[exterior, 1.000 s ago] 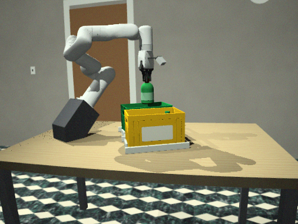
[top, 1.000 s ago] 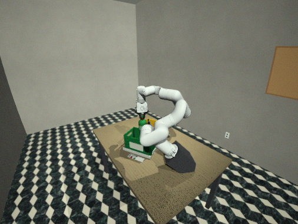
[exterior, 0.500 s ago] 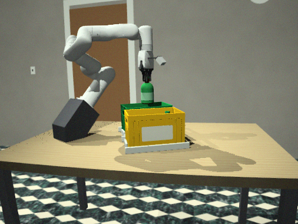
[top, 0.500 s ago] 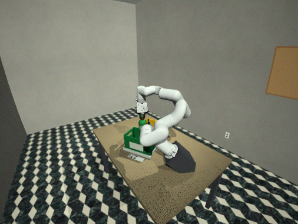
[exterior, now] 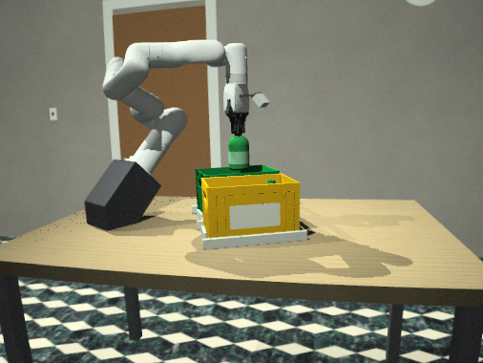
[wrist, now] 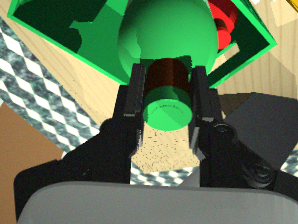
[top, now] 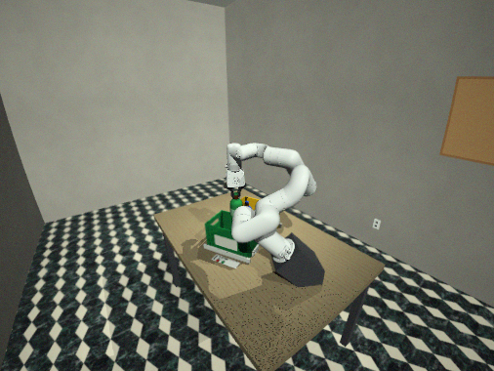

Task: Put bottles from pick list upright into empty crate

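Note:
My gripper point(exterior: 237, 129) is shut on the neck of a green bottle point(exterior: 239, 153) with a paler green label. It holds the bottle upright, its bottom at about rim height over the green crate point(exterior: 236, 170). In the wrist view the fingers clamp the brown neck under the green cap, above the bottle's body point(wrist: 166, 23). Below lies the green crate point(wrist: 73, 3), with a red object point(wrist: 222, 16) inside it. The yellow crate point(exterior: 250, 205) stands right beside the green one, and a green cap point(exterior: 271, 181) shows above its rim. The pick list point(top: 226, 261) lies beside the green crate point(top: 226, 234).
Both crates stand on white trays on the table. The arm's dark base point(exterior: 121, 193) sits on the table close to the crates. A door is behind the arm, and one table edge is fairly close to the crates.

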Tool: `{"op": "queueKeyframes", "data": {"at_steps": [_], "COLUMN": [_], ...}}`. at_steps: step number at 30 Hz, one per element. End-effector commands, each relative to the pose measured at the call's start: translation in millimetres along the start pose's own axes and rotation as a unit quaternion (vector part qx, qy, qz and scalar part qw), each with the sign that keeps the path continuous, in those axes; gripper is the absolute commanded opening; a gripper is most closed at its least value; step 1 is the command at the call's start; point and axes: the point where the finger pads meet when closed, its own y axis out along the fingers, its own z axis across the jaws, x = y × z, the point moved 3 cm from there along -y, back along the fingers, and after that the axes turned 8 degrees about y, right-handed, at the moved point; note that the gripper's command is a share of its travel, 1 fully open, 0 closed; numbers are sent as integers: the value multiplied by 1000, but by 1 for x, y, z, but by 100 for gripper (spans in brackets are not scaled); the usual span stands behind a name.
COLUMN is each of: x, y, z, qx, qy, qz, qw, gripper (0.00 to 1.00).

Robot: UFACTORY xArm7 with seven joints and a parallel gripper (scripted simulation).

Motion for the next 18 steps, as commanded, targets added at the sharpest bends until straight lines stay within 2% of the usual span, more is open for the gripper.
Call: {"op": "queueKeyframes", "data": {"at_steps": [1, 18], "x": [-1, -1], "y": [3, 18], "z": [0, 0], "qx": [0, 0], "qy": [0, 0], "qz": [2, 2], "qw": [1000, 1000], "gripper": [0, 0]}}
